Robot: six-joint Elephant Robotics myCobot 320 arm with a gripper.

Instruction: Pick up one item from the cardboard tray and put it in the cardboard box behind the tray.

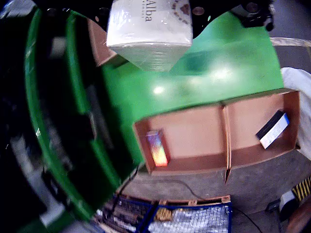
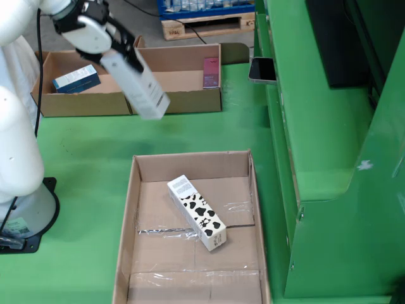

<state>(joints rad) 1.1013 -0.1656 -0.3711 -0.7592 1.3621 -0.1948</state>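
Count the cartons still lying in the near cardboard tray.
1: a cow-patterned carton lies in the tray. Another, white carton hangs in the gripper above the table.

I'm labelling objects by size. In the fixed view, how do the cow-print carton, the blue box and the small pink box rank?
Largest to smallest as they look:
1. cow-print carton, nearest the camera, so partly favoured
2. blue box
3. pink box

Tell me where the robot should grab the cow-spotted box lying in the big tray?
Across the middle of the cow-spotted carton, coming straight down from above. It lies flat and diagonal on the tray floor, long narrow sides exposed and clear of the walls, so turn the fingers to match its slant.
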